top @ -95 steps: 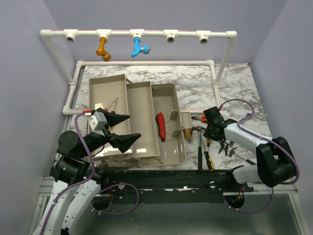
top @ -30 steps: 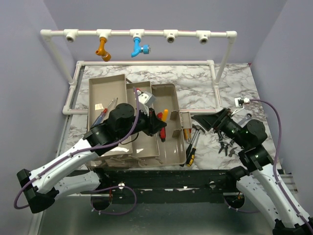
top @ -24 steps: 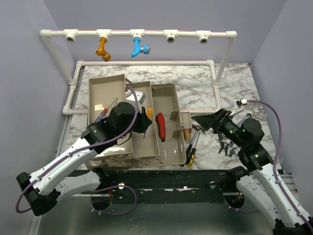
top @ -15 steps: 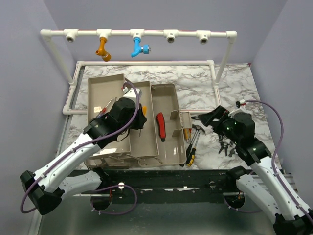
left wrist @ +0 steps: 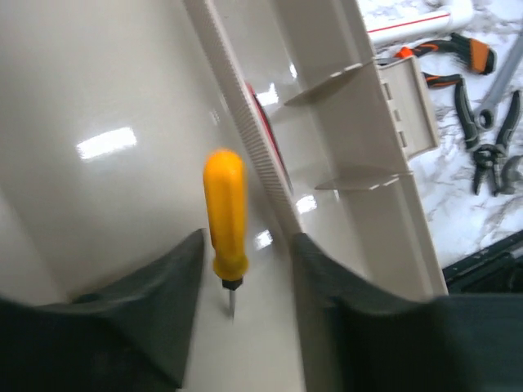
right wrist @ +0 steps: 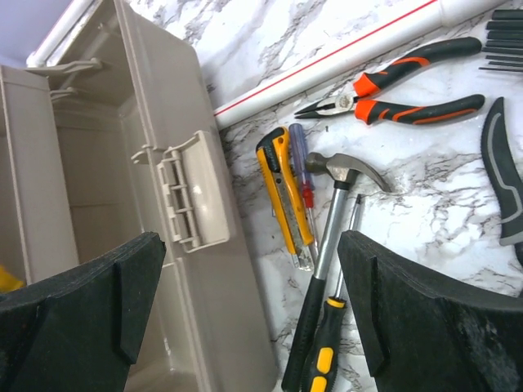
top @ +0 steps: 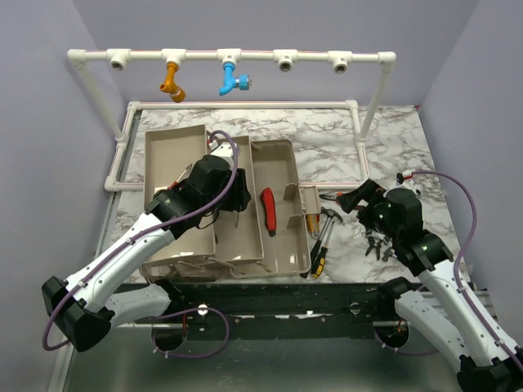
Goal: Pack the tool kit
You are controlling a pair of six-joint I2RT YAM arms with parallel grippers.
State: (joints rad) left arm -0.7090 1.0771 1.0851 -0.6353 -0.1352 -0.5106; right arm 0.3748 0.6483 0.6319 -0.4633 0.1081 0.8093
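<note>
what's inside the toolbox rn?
Red-handled knife in the toolbox's right compartment; yellow-handled screwdriver in the tray beside it, between the open left hand's fingers. The left arm covers much of that tray from above.

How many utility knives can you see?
2. The red knife is in the right compartment of the toolbox; the yellow knife lies on the table near the hammer. More may be hidden.

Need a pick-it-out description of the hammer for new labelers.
Start at the open beige toolbox on the marble table, then look just off its right side, by the latch. The hammer lies there beside a yellow utility knife. It is the only tool with a curved steel claw head.
</note>
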